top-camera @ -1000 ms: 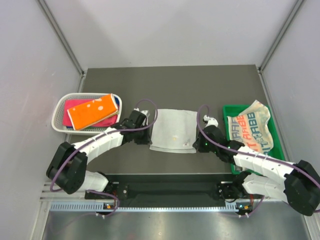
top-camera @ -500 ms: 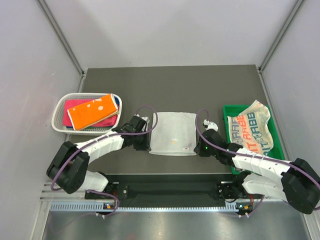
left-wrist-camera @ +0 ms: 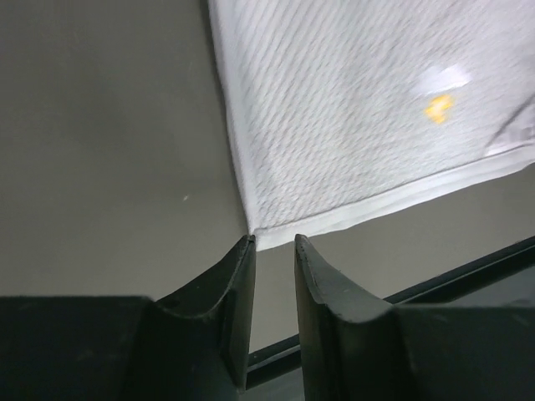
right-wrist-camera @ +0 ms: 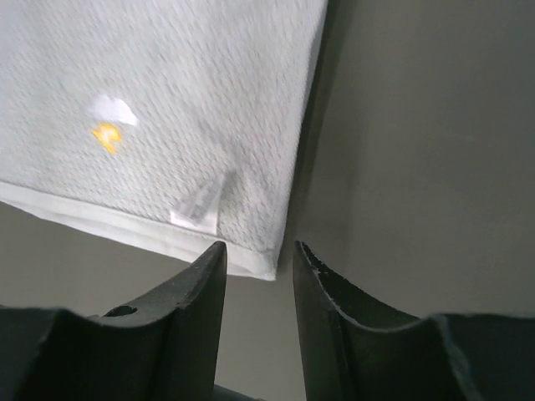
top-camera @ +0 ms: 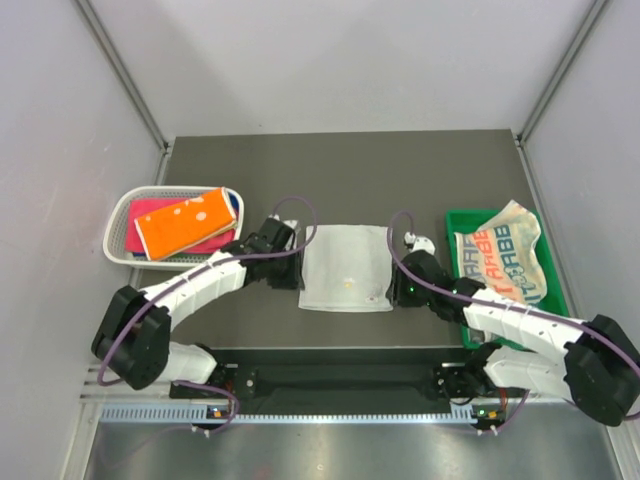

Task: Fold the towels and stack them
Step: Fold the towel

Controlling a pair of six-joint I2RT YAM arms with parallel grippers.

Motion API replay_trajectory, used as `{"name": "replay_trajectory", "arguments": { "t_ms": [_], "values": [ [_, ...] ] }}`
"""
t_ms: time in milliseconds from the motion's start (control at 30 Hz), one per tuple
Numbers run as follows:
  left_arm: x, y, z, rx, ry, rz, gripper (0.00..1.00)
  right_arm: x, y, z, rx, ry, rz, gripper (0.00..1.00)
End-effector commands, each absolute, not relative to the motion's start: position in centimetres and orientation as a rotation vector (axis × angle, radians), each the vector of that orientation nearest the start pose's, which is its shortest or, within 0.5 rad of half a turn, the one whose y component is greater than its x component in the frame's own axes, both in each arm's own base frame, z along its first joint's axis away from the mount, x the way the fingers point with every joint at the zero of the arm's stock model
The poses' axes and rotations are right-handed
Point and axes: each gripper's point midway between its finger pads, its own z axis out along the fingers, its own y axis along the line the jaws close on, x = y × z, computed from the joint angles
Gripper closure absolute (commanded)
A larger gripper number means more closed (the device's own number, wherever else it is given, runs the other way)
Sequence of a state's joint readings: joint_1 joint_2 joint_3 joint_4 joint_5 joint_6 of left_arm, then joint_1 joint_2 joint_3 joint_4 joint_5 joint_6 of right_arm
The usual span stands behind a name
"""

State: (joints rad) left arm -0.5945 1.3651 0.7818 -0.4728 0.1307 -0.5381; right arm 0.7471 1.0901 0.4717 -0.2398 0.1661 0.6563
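- Left wrist view: the left claw is slightly open and empty, its tips just off the near left corner of a white towel.
- Right wrist view: the right claw is open and empty at the near right corner.
- Top view: the white towel lies flat mid-worktop, between the claws.
- A printed towel lies draped in the tray.
- An orange towel tops the basket stack.

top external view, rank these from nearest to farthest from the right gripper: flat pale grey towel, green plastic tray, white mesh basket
Measured from the right gripper:
1. the flat pale grey towel, just to its left at the table's centre, with its near corner at the fingertips.
2. the green plastic tray, on its right side.
3. the white mesh basket, at the far left of the table.
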Motion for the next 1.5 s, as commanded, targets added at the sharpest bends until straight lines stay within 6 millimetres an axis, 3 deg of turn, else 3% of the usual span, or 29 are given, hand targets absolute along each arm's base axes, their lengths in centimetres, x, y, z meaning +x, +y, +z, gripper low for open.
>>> {"name": "replay_trajectory", "arguments": {
  "t_ms": [0, 67, 167, 233, 300, 333, 367, 400, 433, 567, 667, 733, 767, 900, 1000, 1233, 1467],
  "values": [
    [25.0, -20.3, 11.3, 0.147, 2.565, -0.499, 0.69, 23.0, 18.3, 8.9, -0.039, 2.344, 0.427, 0.62],
    [26.9, -21.3, 14.3, 0.137, 2.479, -0.527, 0.72, 24.7, 18.4, 10.9, -0.021, 2.299, 0.438, 0.62],
    [30.1, -22.8, 16.5, 0.1, 2.382, -0.556, 0.74, 27.4, 19.7, 14.1, -0.035, 2.227, 0.509, 0.66],
    [33.5, -23.9, 16.9, 0.04, 2.324, -0.554, 0.78, 29.6, 21.2, 15.0, -0.039, 2.189, 0.602, 0.7],
    [36.4, -24.6, 15.2, -0.033, 2.341, -0.572, 0.83, 32.3, 23.2, 16.1, -0.02, 2.136, 0.7, 0.78],
    [37.4, -26.0, 15.3, -0.023, 2.312, -0.658, 0.86, 33.2, 24.0, 16.5, -0.024, 2.116, 0.773, 0.8],
    [38.0, -27.0, 15.0, -0.013, 2.307, -0.721, 0.89, 34.4, 24.9, 15.6, -0.016, 2.126, 0.807, 0.82],
    [39.3, -27.4, 13.6, -0.013, 2.327, -0.741, 0.9, 35.7, 25.8, 16.5, 0.002, 2.071, 0.863, 0.83],
    [40.2, -27.9, 13.5, -0.012, 2.316, -0.759, 0.9, 36.4, 26.3, 16.4, 0.005, 2.063, 0.897, 0.84],
    [43.2, -28.6, 10.7, 0.024, 2.315, -0.815, 0.93, 40.2, 29.0, 14.8, 0.07, 2.01, 1.047, 0.89],
    [44.8, -27.8, 9.7, -0.01, 2.31, -0.814, 0.93, 41.7, 30.2, 12.8, 0.097, 2.02, 1.087, 0.91],
    [45.1, -27.2, 8.0, -0.022, 2.34, -0.797, 0.93, 42.8, 30.7, 12.4, 0.112, 2.012, 1.099, 0.92],
    [45.1, -27.1, 7.1, -0.024, 2.359, -0.785, 0.93, 43.0, 30.8, 10.6, 0.127, 2.048, 1.091, 0.93],
    [44.4, -25.4, 3.8, -0.066, 2.444, -0.679, 0.94, 43.5, 30.2, 7.6, 0.169, 2.107, 1.067, 0.95],
    [44.0, -24.0, 1.9, -0.105, 2.492, -0.617, 0.95, 43.6, 28.6, 6.1, 0.204, 2.13, 1.036, 0.95],
    [44.0, -22.2, 0.8, -0.151, 2.527, -0.521, 0.96, 43.5, 23.4, 3.3, 0.251, 2.184, 0.909, 0.95],
    [44.0, -21.3, 0.8, -0.17, 2.537, -0.507, 0.96, 44.0, 19.7, 3.5, 0.224, 2.19, 0.77, 0.93]
  ]
}}
